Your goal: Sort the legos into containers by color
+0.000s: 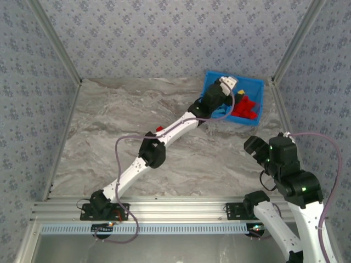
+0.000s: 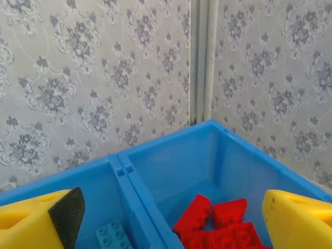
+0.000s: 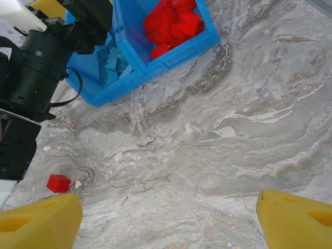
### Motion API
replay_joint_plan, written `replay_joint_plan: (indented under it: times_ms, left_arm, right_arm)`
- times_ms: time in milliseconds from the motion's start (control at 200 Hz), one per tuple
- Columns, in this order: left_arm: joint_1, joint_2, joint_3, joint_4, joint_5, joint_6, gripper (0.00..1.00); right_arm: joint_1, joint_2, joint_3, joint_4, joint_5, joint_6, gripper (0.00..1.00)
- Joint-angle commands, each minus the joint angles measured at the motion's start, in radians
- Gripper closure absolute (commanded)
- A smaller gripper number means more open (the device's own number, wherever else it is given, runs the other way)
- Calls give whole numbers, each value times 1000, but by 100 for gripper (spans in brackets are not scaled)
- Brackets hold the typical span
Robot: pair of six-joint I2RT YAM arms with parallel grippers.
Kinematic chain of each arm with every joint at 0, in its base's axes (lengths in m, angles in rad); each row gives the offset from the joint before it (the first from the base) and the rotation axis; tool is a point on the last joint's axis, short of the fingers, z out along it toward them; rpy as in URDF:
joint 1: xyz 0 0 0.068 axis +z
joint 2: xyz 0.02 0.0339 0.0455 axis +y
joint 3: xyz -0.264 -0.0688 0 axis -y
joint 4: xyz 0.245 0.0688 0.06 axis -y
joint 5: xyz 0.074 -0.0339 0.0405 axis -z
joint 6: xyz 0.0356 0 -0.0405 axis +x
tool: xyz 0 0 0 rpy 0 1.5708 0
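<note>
Broadly, the marble table [image 1: 126, 115] lay mostly bare, with the blue bin [image 1: 249, 82] pushed into its far right corner against the patterned walls. I judged that spot kept the middle of the table free for picking. A wall down the middle split the bin into two compartments, so each colour had its own side.

The left arm [image 1: 164, 134] stretched diagonally across the table to reach the bin, while the right arm [image 1: 296, 186] sat folded near its base, probably to stay out of the way.

The left gripper [image 2: 171, 218] hung above the bin, roughly over the middle wall, its jaws spread wide with nothing between them. That fitted a drop-off pose. The right gripper [image 3: 166, 223] also stood wide and empty, high over bare table.

Below the left gripper, the red bricks [image 2: 218, 223] were heaped in the right compartment and the light blue bricks [image 3: 111, 57] lay in the left one.

One loose red brick [image 3: 58, 183] sat on the table beside the left arm's forearm, well apart from both grippers and from the bin. It looked like the next thing to collect.
</note>
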Motion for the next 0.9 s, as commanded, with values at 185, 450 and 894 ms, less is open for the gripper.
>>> replay_joint_plan:
  times_ms: [185, 450, 894]
  left_arm:
    - [29, -497, -239, -419, 206, -211, 2]
    - [102, -1054, -931, -529, 138, -149, 1]
    - [260, -1779, -1699, -854, -79, -307, 1]
  right_arm:
    - [10, 39, -3, 39, -26, -33, 10]
    - [48, 260, 9, 218, -293, -229, 9]
    - [463, 1085, 408, 348, -253, -598, 4]
